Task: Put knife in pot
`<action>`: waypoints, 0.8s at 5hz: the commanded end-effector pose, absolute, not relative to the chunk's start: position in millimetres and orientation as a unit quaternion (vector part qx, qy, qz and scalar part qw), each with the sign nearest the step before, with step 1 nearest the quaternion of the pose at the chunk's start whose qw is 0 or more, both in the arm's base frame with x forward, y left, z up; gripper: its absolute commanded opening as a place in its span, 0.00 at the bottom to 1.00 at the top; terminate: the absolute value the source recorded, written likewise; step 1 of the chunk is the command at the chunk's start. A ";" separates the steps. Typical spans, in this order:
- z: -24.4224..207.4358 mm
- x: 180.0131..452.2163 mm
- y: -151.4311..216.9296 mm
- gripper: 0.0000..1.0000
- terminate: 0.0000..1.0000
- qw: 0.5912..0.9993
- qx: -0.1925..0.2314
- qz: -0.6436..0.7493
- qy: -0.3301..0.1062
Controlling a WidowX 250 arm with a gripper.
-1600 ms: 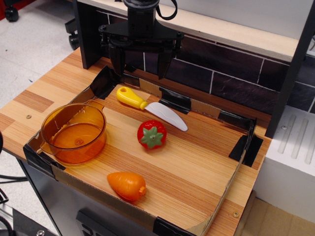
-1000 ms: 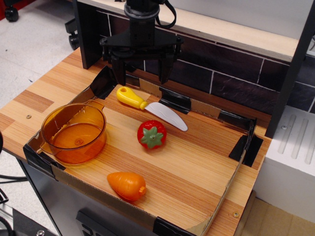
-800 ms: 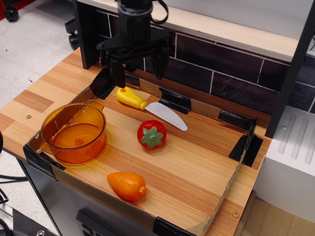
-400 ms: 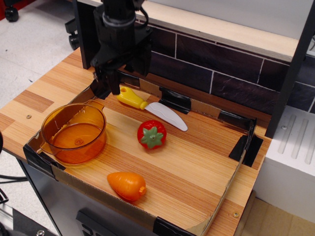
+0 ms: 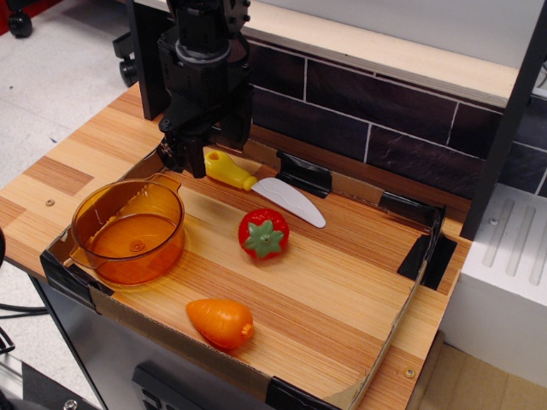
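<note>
The knife (image 5: 229, 172) lies flat on the wooden board, its yellow handle to the back left and its white blade (image 5: 291, 202) pointing right. The translucent orange pot (image 5: 164, 246) stands empty at the front left, apart from the knife. My black gripper (image 5: 202, 152) hangs just above and left of the knife's handle end, turned so its fingers line up front to back. Its jaws look open and hold nothing. The finger nearest me (image 5: 177, 156) is level with the handle's tip.
A red toy strawberry (image 5: 263, 233) sits just in front of the blade. An orange carrot (image 5: 220, 322) lies near the front edge. A low cardboard rim with black tape (image 5: 425, 256) borders the board. A dark tiled wall (image 5: 376, 120) stands behind.
The gripper has moved left and down from above the back rim to just beside the knife's handle, and has turned about its vertical axis. The knife and the pot have not moved.
</note>
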State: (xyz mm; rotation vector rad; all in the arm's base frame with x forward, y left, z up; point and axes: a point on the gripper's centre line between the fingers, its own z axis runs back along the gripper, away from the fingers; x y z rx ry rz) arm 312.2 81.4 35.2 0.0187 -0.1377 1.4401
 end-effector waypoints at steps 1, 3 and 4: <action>30.6 318.2 90.0 1.00 0.00 0.734 0.008 0.675 -0.077; 14.0 318.5 90.6 1.00 0.00 0.739 0.017 0.668 -0.078; 7.1 320.8 91.7 1.00 0.00 0.737 0.017 0.672 -0.070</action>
